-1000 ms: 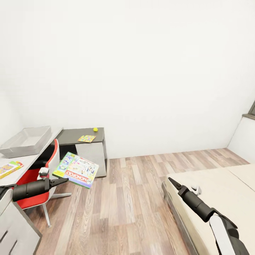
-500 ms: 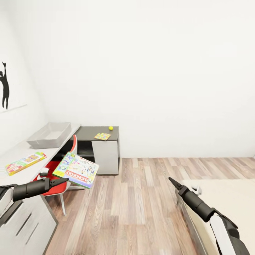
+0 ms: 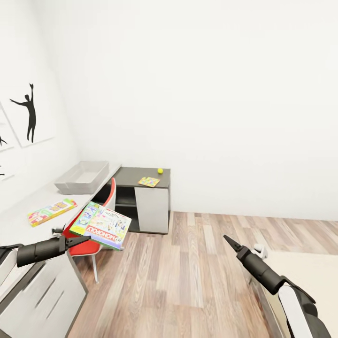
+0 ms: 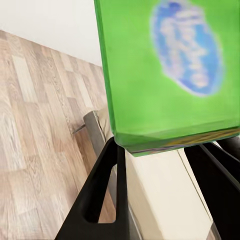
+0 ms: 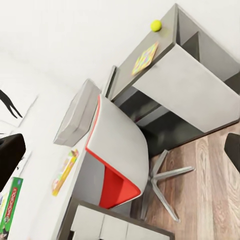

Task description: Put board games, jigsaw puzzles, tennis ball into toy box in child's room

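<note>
The left hand (image 3: 83, 240) grips the Monopoly box (image 3: 101, 225) by its edge, holding it in the air over the red chair (image 3: 96, 232) beside the tabletop (image 3: 19, 225). The right hand (image 3: 228, 240) hangs free above the floor, and it is open. The toy box (image 3: 82, 177) and the Skip-Bo box (image 3: 51, 211) sit on the tabletop, with a puzzle (image 3: 149, 181) and the ball (image 3: 160, 171) on its lower dark section.

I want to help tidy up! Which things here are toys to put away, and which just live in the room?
Job: green-white Monopoly box, long colourful Skip-Bo box, mosaic puzzle square, yellow-green tennis ball, grey plastic toy box.
Just there: red-and-white swivel chair, black silhouette picture.
</note>
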Motion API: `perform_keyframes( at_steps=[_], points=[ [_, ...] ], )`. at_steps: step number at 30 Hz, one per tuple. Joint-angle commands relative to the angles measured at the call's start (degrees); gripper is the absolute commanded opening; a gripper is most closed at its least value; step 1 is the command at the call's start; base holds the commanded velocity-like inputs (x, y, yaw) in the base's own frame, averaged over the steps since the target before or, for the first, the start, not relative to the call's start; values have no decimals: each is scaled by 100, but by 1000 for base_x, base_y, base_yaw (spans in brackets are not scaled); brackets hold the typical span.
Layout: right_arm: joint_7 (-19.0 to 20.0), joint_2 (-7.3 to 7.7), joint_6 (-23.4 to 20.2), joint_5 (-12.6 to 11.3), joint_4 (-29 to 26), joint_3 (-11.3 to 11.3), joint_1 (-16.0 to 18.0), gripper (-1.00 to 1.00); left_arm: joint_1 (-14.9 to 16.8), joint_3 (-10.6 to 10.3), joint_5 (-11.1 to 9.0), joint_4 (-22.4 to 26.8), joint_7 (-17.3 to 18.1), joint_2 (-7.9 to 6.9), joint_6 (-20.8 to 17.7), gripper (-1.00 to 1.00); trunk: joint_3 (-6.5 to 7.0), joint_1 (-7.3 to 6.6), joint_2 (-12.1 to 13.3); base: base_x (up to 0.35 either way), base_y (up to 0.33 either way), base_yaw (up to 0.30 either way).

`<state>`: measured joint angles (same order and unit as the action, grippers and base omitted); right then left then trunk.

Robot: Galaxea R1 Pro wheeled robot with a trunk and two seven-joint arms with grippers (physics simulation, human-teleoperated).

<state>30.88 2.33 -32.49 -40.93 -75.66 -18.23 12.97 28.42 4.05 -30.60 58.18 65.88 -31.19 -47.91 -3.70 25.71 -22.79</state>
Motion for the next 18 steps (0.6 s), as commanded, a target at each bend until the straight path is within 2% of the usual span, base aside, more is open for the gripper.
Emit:
perform_keyframes(
  at_steps=[1, 18],
  points=[
    [-2, 7, -48, -36, -2, -8, 5, 100, 6, -1, -41, 1, 4, -2, -46, -100, -13, 7, -12, 320, 0, 5],
    [48, -18, -47, -36, -11, -4, 4, 100, 6, -1, -42, 1, 3, -2, -49, -100, -13, 7, -12, 324, 0, 1]
  ],
)
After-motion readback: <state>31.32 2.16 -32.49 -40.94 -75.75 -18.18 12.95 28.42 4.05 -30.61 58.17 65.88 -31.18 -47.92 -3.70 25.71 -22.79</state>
